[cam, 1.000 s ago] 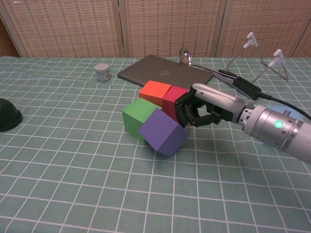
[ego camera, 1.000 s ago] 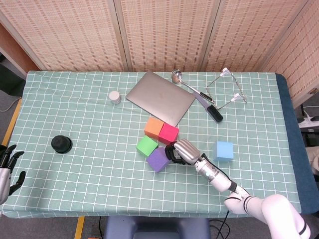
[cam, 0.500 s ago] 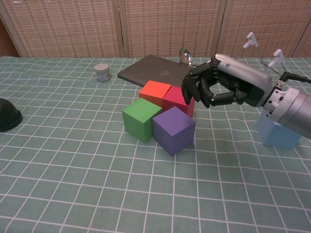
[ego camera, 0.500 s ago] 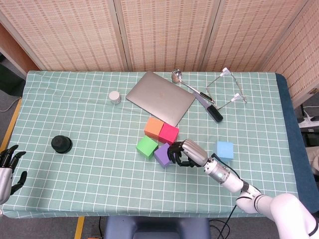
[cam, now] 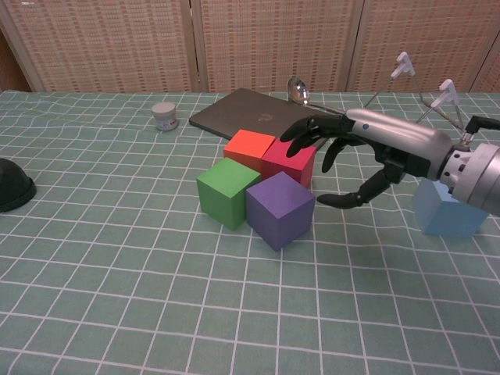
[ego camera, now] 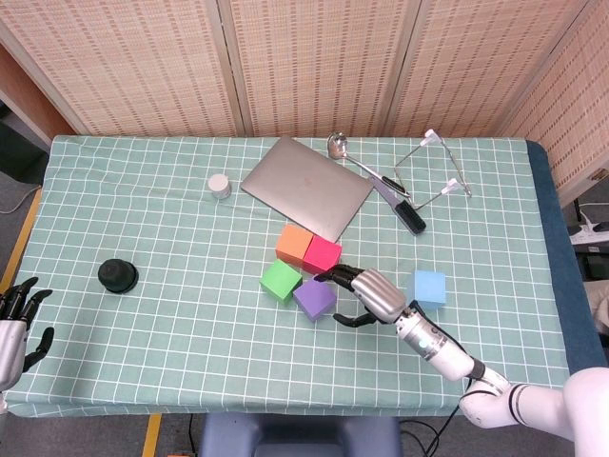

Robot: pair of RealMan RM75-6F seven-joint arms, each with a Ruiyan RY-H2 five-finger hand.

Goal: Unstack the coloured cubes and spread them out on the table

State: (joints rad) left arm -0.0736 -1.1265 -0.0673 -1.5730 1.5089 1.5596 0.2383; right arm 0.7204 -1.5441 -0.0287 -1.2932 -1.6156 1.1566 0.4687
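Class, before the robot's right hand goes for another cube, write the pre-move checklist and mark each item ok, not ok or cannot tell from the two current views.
1. Right hand empty, fingers apart: ok.
2. Purple foam cube flat on the green checked tablecloth, free of the hand: ok.
3. No cube stacked on another: ok; every cube sits on the cloth.
4. Cubes spread apart: not ok; purple, green cube, orange cube and pink cube cluster tightly; only the light blue cube stands alone.
5. Left hand away from the cluster: ok, at the table's near left edge.
6. Whether the clustered cubes touch: cannot tell.
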